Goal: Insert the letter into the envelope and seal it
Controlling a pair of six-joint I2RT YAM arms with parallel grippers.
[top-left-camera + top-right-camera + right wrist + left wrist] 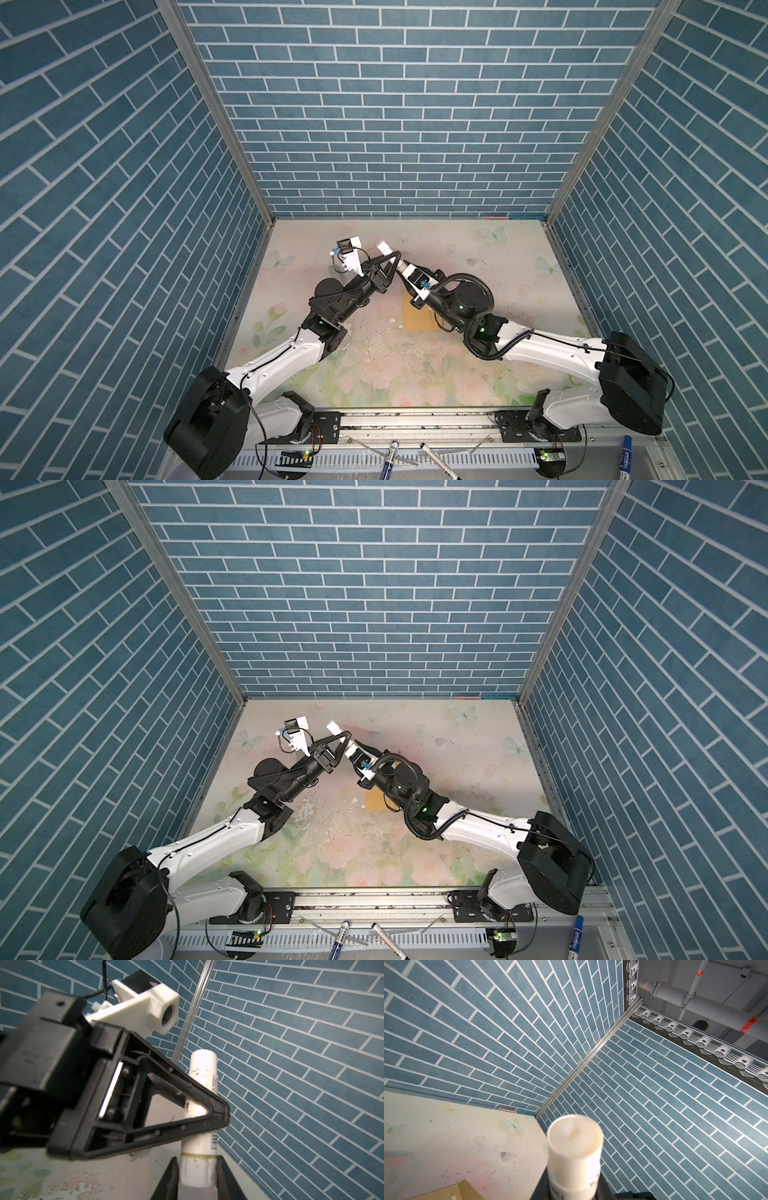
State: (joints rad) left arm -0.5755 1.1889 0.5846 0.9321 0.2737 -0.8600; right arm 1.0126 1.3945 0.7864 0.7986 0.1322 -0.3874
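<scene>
A white glue stick (383, 247) is held above the table between both arms. My left gripper (392, 259) is shut on its middle; in the right wrist view its black triangular fingers (207, 1109) wrap the glue stick (202, 1076). My right gripper (197, 1169) is shut on the stick's lower end, below a thin gold band, and reaches in from the right in both top views (353, 748). The mustard-yellow envelope (417, 318) lies flat on the table, partly under the right arm. The letter is out of view.
Blue brick-patterned walls (395, 124) close in the floral table (374, 374) on three sides. Marker pens (390, 457) lie on the front rail. A small white scrap (391, 320) sits left of the envelope. The envelope's corner (446, 1190) shows in the left wrist view.
</scene>
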